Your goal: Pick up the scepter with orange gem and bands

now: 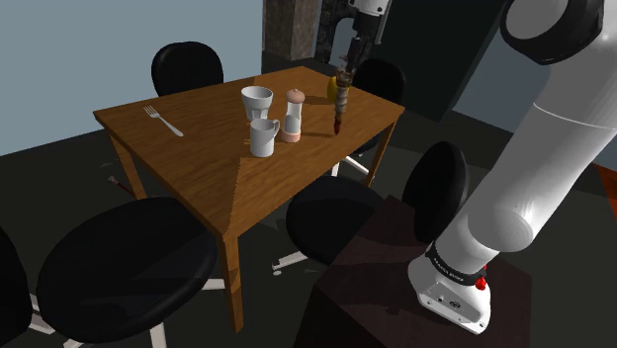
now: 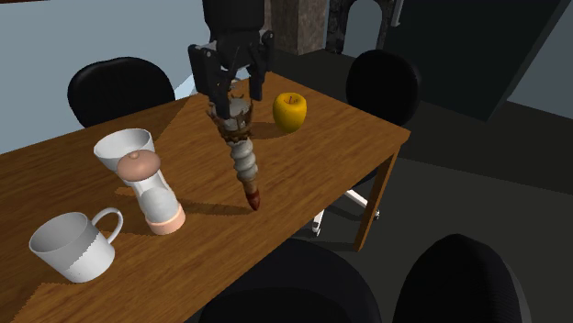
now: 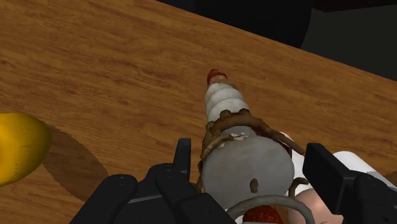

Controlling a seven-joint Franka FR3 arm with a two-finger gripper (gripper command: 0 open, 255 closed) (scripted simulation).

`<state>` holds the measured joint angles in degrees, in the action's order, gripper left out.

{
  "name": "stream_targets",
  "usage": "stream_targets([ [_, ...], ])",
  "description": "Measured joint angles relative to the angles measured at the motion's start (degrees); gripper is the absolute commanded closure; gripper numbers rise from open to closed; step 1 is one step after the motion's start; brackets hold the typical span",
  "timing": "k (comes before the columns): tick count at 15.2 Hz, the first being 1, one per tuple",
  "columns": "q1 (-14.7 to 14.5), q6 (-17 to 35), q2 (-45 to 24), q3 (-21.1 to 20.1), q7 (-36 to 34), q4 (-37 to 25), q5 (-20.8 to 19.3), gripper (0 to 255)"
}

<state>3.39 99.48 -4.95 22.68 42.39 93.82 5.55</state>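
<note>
Black two-finger gripper (image 2: 234,103) clamped on head of pale ribbed scepter with brown bands (image 2: 246,163). It hangs tilted, tip down at brown wooden table (image 2: 358,128), near yellow apple (image 2: 290,111). Head grip probably suits a straight lift.

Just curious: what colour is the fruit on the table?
Yellow; the apple shows best in the second exterior view.

No words, labels, brands, numbers or signs are showing readably anywhere but on the white arm's black band: the scepter and the tabletop are carrying no legible lettering.
</note>
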Motion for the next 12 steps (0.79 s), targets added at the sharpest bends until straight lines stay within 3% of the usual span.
stream_targets([
  [12, 0.7, -9.8, -2.2, 0.3, -0.1, -11.7, 0.8, 255],
])
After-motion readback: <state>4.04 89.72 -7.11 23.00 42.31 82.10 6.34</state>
